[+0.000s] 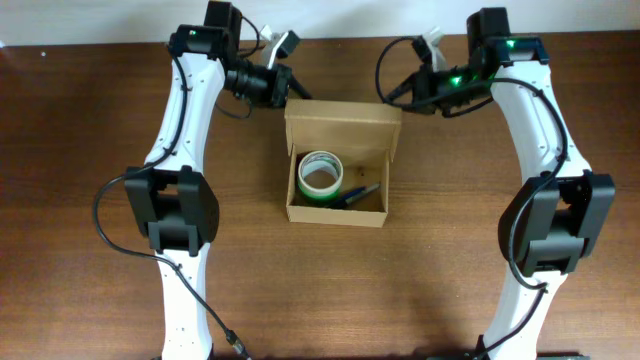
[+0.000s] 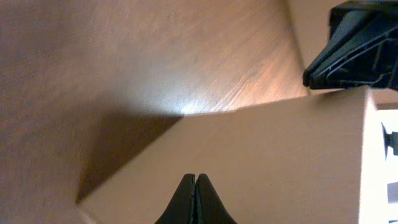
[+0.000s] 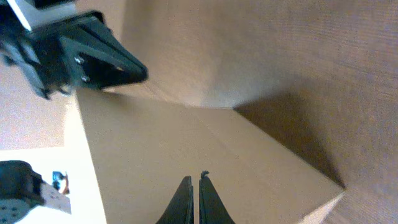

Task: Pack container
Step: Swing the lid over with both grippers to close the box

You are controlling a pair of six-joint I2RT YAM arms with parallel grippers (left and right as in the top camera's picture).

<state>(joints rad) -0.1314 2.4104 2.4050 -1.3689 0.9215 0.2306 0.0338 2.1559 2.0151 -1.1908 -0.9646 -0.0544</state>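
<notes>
The container (image 1: pixel 337 213) is a tan cardboard box at the table's middle. Its flap lid (image 1: pixel 343 120) stands open at the far side. Inside lie a green-and-white tape roll (image 1: pixel 321 175) and a dark pen (image 1: pixel 357 193). My left gripper (image 1: pixel 297 93) is shut and empty at the lid's far left corner. My right gripper (image 1: pixel 393 96) is shut and empty at the lid's far right corner. In the left wrist view the shut fingers (image 2: pixel 196 182) sit against the lid's back (image 2: pixel 267 155). In the right wrist view the fingers (image 3: pixel 193 183) do the same on the lid (image 3: pixel 174 149).
The dark wooden table (image 1: pixel 90 120) surrounds the box. Both arms reach in from the near side, left arm (image 1: pixel 175 190) and right arm (image 1: pixel 555 200). Each wrist view shows the other gripper across the lid, the right one (image 2: pixel 354 43) and the left one (image 3: pixel 81 56).
</notes>
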